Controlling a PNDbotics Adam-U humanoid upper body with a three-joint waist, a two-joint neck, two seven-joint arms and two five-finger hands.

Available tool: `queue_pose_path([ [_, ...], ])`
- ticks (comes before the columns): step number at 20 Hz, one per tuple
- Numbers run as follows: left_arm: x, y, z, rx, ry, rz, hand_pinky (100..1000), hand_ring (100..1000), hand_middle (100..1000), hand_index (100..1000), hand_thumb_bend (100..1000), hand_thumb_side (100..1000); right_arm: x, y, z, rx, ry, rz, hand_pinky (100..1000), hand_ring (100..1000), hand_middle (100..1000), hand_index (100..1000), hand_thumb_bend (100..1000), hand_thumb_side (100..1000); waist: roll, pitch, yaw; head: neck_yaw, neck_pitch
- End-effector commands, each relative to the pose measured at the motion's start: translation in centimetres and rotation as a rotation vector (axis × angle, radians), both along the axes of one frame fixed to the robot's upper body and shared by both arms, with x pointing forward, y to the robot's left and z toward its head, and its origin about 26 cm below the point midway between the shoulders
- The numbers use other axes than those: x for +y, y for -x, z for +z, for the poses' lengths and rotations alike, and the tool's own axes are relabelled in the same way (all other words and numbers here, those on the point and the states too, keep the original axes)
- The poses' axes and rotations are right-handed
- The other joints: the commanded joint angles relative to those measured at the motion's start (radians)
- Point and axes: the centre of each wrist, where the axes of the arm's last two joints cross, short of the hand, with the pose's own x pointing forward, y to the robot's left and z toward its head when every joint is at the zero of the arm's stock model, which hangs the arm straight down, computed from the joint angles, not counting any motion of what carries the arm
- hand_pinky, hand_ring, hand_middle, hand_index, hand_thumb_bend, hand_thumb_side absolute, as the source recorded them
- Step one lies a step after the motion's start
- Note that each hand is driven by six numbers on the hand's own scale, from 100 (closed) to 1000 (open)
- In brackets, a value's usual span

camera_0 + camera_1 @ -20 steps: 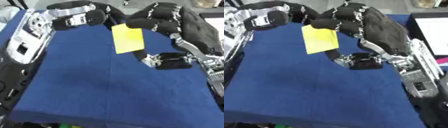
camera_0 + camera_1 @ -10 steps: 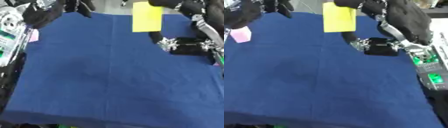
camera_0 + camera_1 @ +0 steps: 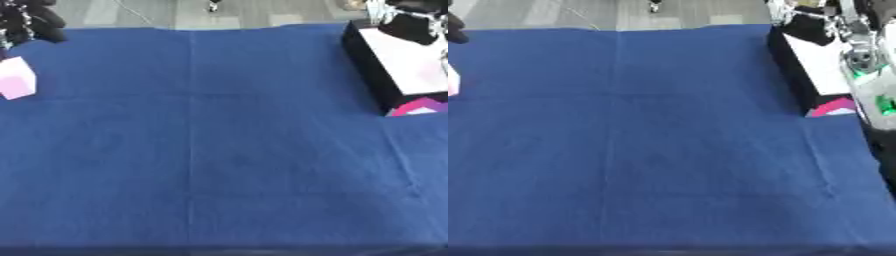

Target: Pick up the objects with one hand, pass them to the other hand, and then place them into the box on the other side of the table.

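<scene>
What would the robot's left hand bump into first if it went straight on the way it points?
Probably nothing on the table; it would pass above the pink block, which lies just below the left hand at the left edge of the cloth. The hand is blurred, so its exact direction is unclear.

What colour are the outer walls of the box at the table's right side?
Black, with a white inside; the box shows best in the left eye view.

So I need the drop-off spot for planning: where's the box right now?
The box sits at the table's far right edge in both eye views, on the blue cloth, with a pink-magenta item at its near corner.
</scene>
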Motion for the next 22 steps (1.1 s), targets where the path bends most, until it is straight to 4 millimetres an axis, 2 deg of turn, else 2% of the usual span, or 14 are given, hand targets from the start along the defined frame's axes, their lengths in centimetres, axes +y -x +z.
queue_pose_path([
  [1,0.6,0.7,0.7,-0.039,0.006,0.026,774,630,611,829,312,979,-4.4,-1.5,0.2,0.029,-0.048,-0.179,724,688,498,951,100,100,0.0,-0.016,0.004,-0.041,0.004],
  [6,0.9,1.3,-0.2,-0.027,0.022,0.053,773,627,606,824,301,975,-9.9,-3.8,-3.2,0.185,-0.156,-0.422,754,716,529,982,100,100,0.002,-0.016,0.013,-0.076,0.004],
  [7,1.0,1.4,-0.3,-0.025,0.023,0.054,773,627,606,824,295,972,-10.8,-4.0,-4.0,0.222,-0.176,-0.461,779,748,583,1000,100,100,0.003,-0.015,0.015,-0.079,0.004],
  [9,1.1,1.6,-0.5,-0.024,0.023,0.057,774,628,606,824,289,967,-12.2,-4.2,-5.5,0.302,-0.191,-0.513,791,767,620,1000,100,114,0.004,-0.014,0.019,-0.083,0.004],
  [10,1.1,1.6,-0.5,-0.024,0.024,0.06,774,628,606,823,286,965,-12.7,-4.2,-6.2,0.343,-0.192,-0.529,796,774,637,1000,100,147,0.004,-0.014,0.02,-0.084,0.004],
  [11,1.2,1.7,-0.6,-0.023,0.025,0.064,774,628,606,823,282,962,-13.2,-4.2,-6.9,0.381,-0.192,-0.541,810,796,714,1000,100,247,0.003,-0.013,0.021,-0.083,0.004],
  [12,1.2,1.7,-0.7,-0.023,0.028,0.068,774,628,606,823,282,961,-13.6,-4.1,-7.4,0.415,-0.193,-0.55,812,799,723,1000,100,263,0.003,-0.013,0.021,-0.083,0.004],
  [15,1.4,1.9,-0.8,-0.019,0.035,0.086,773,628,606,823,276,956,-14.5,-3.7,-8.5,0.475,-0.195,-0.565,868,866,889,1000,100,538,0.003,-0.013,0.022,-0.079,0.004],
  [18,1.6,2.0,-1.0,-0.017,0.04,0.104,774,628,605,822,273,954,-15.0,-3.2,-8.5,0.477,-0.197,-0.575,895,898,965,1000,100,650,0.002,-0.013,0.023,-0.075,0.004],
  [22,2.0,2.1,-1.1,-0.019,0.036,0.131,774,630,609,823,272,950,-15.0,-2.5,-7.5,0.429,-0.17,-0.563,901,912,1000,1000,100,668,0.001,-0.013,0.022,-0.069,0.004],
])
